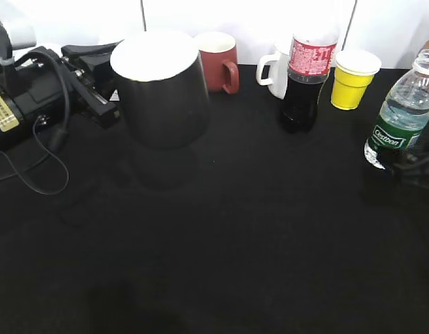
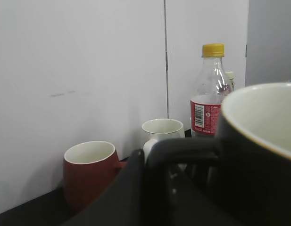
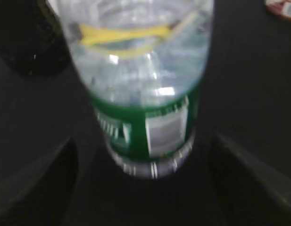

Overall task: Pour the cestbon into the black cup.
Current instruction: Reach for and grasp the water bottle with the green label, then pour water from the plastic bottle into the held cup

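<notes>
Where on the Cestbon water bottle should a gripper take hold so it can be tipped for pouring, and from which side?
Grip the cestbon around its green-labelled lower body, probably from the table's right edge: the bottle leans slightly there, and the yellow cup and cola bottle crowd its left. The right gripper already straddles its base, fingers apart.

The table [image 1: 221, 236] wears a matt black cloth, soft-looking and without shine. The black cup [image 1: 160, 90] looks like glazed ceramic, its dark wall glossy and faintly reflective, its inside smooth off-white. The reddish-brown mug [image 1: 217, 61] and the white mug [image 1: 273, 69] have the same smooth glazed look. The water bottle [image 1: 402, 115] is clear, shiny plastic with a ribbed base and a glossy green film label. The cola bottle [image 1: 306, 80] is clear plastic too, with a red printed label. The yellow cup [image 1: 353, 78] looks matt, thin plastic or paper. The left arm [image 1: 33, 90] is matt black plastic with rubbery cables.
</notes>
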Available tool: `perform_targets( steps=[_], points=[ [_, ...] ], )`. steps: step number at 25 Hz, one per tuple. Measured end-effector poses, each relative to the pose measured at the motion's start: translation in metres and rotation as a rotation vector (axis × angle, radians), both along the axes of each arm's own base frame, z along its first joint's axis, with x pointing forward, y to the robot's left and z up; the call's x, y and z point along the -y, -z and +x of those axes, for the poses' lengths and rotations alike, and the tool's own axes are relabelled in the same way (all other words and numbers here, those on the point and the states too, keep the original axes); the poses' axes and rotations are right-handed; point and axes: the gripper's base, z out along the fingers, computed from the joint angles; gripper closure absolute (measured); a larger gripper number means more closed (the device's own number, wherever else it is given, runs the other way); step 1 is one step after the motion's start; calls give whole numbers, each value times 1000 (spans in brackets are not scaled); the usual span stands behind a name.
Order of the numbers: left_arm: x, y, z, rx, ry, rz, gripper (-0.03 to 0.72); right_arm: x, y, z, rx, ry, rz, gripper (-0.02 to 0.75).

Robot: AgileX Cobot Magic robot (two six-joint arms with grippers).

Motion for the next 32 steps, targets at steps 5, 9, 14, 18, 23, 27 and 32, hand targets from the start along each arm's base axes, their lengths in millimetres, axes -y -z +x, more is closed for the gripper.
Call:
perform_targets(
  steps=[5,9,14,18,23,27,32],
  points=[
    [0,0,0,0,0,0,643,-3,9,33,67,-44,17,77],
    [0,0,0,0,1,0,643,-5,11,46,109,-69,24,138],
    [0,0,0,0,1,0,643,-5,10,47,113,-70,21,248],
    [3,1,-3,8,38,24,643,-6,10,46,116,-83,18,248],
    [39,1,-23,12,178,32,643,-24,-48,28,304,-350,-120,248],
    [93,-12,-32,51,315,56,643,-31,-102,3,485,-436,-239,248],
    [133,-15,-28,68,379,79,643,-67,-126,-5,627,-612,-511,248]
  ],
)
